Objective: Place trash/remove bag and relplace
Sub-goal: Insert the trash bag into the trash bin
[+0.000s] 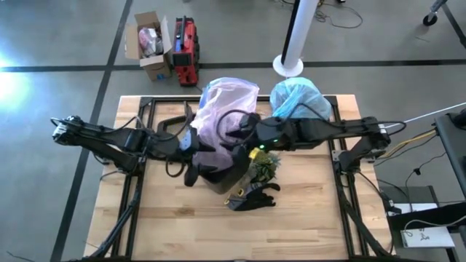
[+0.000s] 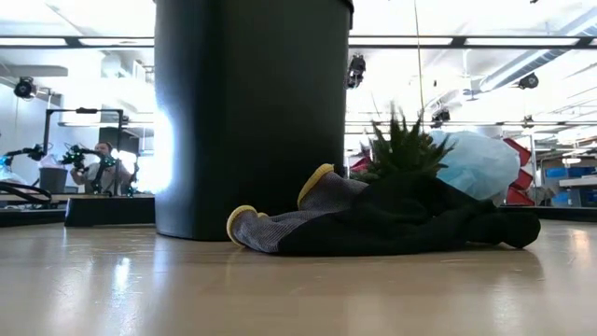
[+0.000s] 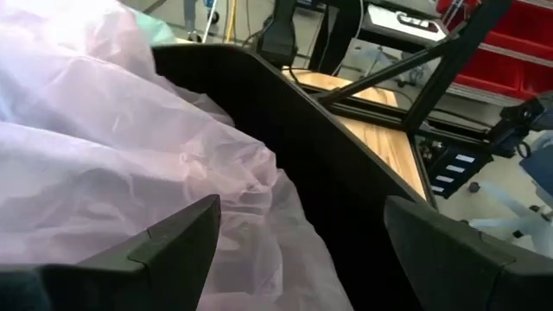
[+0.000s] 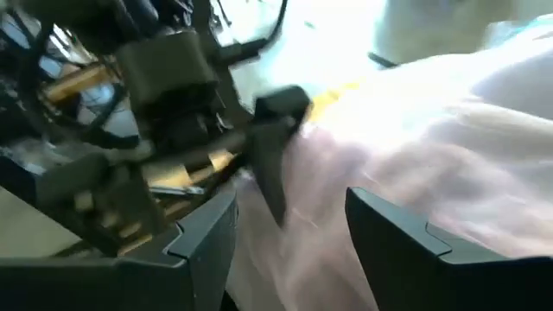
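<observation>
left claw (image 3: 294, 250) spread at black bin (image 2: 250, 112) rim, pink bag (image 1: 227, 109) inside; right claw (image 4: 289, 233) apart

Robotics lab or workshop, grey concrete floor (image 1: 65, 44) with dark taped lines, light wooden table (image 1: 306, 225) in a black metal frame, open cardboard box (image 1: 149, 42), red tool case (image 1: 187, 42), white pole (image 1: 300, 29), ceiling strip lights, person (image 2: 101, 166) at another robot rig

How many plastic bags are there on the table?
2. The pink bag sits over the black bin between both arms; the blue bag lies at the table's far edge. More may be hidden.
</observation>
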Tool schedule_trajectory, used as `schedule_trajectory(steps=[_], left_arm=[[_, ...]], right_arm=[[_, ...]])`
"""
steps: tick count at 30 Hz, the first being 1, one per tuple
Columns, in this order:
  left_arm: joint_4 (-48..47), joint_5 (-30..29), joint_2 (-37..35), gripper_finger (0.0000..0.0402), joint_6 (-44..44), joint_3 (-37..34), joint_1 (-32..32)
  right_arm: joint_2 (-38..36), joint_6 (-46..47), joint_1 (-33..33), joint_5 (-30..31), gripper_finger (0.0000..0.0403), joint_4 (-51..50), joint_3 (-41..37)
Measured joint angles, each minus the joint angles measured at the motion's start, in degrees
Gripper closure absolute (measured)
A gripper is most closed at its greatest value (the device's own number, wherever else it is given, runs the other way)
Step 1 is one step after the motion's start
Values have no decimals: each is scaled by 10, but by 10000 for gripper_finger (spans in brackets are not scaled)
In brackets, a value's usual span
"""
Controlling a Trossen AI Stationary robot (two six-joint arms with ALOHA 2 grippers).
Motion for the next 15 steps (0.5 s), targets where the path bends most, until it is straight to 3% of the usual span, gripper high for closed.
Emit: schedule_trajectory(steps=[4, 7, 11, 15], left_arm=[[5, 17, 30, 91, 11, 28, -1], [-6, 51, 42, 91, 20, 62, -1], [-94, 88, 44, 91, -5, 123, -6], [-205, 87, 35, 91, -8, 182, -12]], right_arm=[[38, 41, -8, -42, 210, 14, 0], [62, 73, -14, -81, 218, -30, -1], [70, 88, -17, -83, 227, -114, 0], [77, 89, -20, -80, 229, -187, -1]])
